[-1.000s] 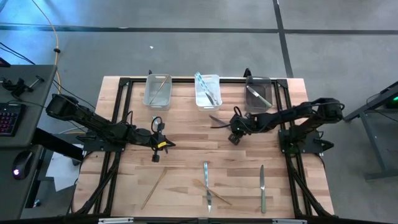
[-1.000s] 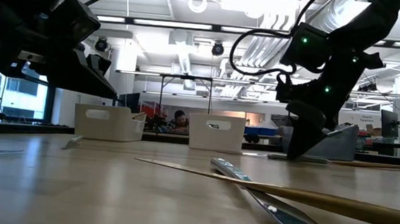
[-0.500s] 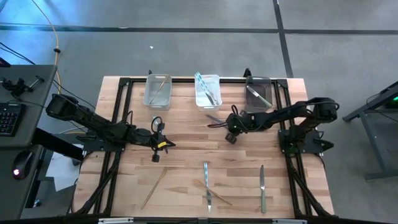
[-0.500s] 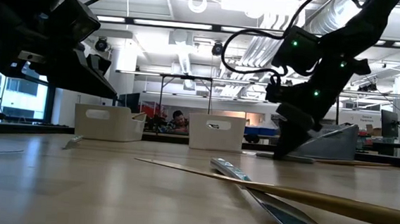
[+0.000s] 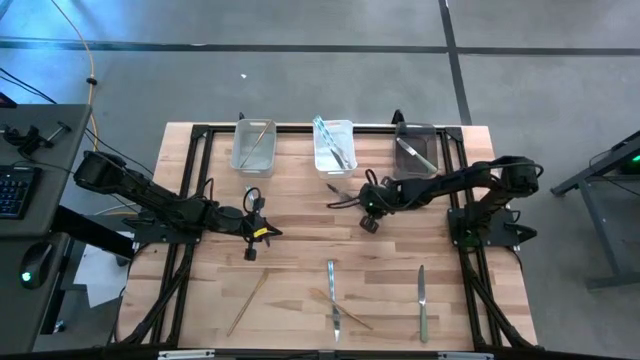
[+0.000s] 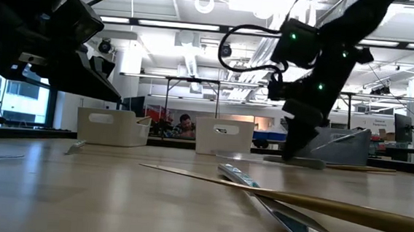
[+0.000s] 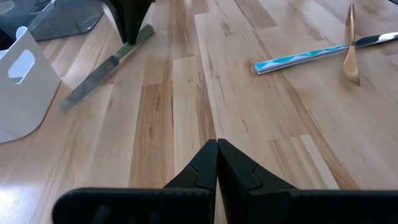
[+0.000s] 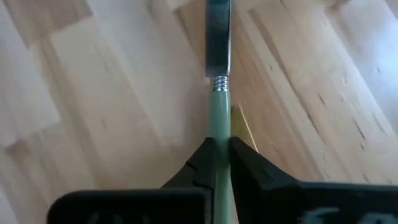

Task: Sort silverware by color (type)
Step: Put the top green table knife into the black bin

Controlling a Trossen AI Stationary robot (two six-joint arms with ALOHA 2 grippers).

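Observation:
A knife with a pale green handle and grey blade (image 5: 343, 196) lies on the wood just in front of the middle bin (image 5: 334, 146). My right gripper (image 5: 364, 203) stands over its handle end and is shut on it; it also shows in the right wrist view (image 8: 218, 152). My left gripper (image 5: 268, 232) waits shut at the table's left middle, holding nothing (image 7: 217, 149). Near the front edge lie a gold piece (image 5: 247, 300), a teal knife (image 5: 331, 288) crossed by a gold fork (image 5: 347, 312), and a green-handled knife (image 5: 421, 300). My right gripper pinches the knife's green handle (image 8: 218, 127) between its two fingers, a short way behind the ribbed collar where the blade starts. The fingers slant down from the table's right side. The blade (image 7: 87, 84) runs on ahead of them and lies on the table.
Three small bins stand along the far edge: the left one (image 5: 254, 146) holds gold pieces, the middle one teal pieces, the right one (image 5: 416, 150) a knife. Black frame rails run along the table's sides.
My right gripper has gone toward the table's left along the knife, has rolled a little, and has shut on the knife's handle. The left arm has kept still.

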